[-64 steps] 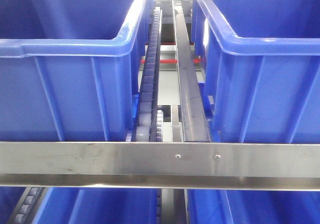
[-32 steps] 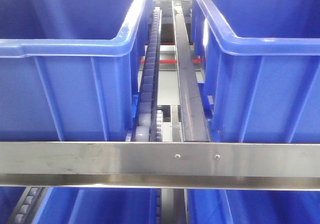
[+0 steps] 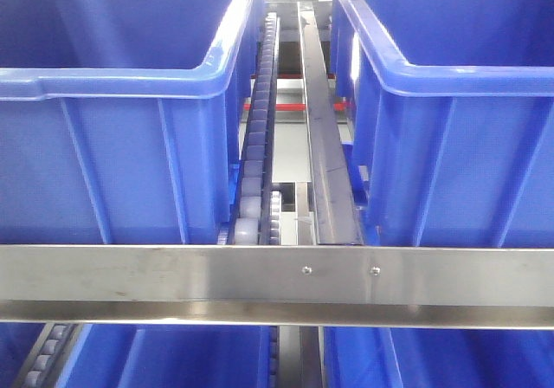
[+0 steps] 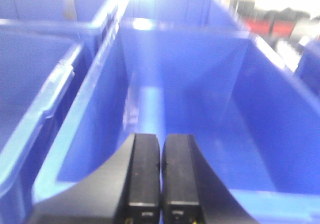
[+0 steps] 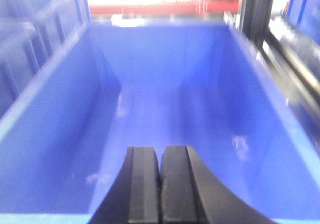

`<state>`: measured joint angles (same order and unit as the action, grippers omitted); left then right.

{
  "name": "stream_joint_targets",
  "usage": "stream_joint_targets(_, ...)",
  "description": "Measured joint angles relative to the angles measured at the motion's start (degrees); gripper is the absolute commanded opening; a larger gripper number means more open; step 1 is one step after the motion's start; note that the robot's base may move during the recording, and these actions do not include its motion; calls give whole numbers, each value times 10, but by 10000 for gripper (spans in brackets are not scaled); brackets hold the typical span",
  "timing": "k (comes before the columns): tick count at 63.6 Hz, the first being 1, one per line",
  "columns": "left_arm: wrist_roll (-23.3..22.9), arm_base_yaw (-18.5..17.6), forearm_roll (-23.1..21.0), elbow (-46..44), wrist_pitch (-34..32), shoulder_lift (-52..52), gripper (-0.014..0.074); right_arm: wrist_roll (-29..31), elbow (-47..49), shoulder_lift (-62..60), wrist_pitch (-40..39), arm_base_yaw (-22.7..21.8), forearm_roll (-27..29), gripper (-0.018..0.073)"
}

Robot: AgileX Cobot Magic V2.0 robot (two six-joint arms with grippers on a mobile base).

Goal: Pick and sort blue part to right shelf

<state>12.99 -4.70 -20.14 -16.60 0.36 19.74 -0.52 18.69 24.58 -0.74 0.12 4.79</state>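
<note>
No blue part shows in any view. My left gripper (image 4: 160, 143) is shut with nothing between its fingers, hanging over the near rim of an empty blue bin (image 4: 190, 109). Over the near edge of another empty blue bin (image 5: 165, 109) my right gripper (image 5: 160, 154) is also shut and holds nothing. The front view shows neither gripper, only two large blue bins, one at the left (image 3: 112, 119) and one at the right (image 3: 450, 119), on the rack.
A steel crossbar (image 3: 277, 284) runs across the front of the rack. Between the two bins lie a roller track (image 3: 260, 145) and a metal rail (image 3: 325, 137). More blue bins (image 4: 30, 84) stand left of the left wrist's bin and below the crossbar.
</note>
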Motion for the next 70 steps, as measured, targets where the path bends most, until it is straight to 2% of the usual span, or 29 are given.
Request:
stream_joint_targets(11,0,0,0,22,0,-43,123,0,-7,-34,7,0,0,55)
stream_joint_targets(52,0,0,0,23,0,-44,123,0,-31,-45,7,0,-3,55)
stream_joint_targets(59,0,0,0,23,0,-44,123,0,-72,-97,7,0,-28,55)
stream_joint_targets(70,0,0,0,23,0,-44,123,1,-146,-200,7,0,-35,55)
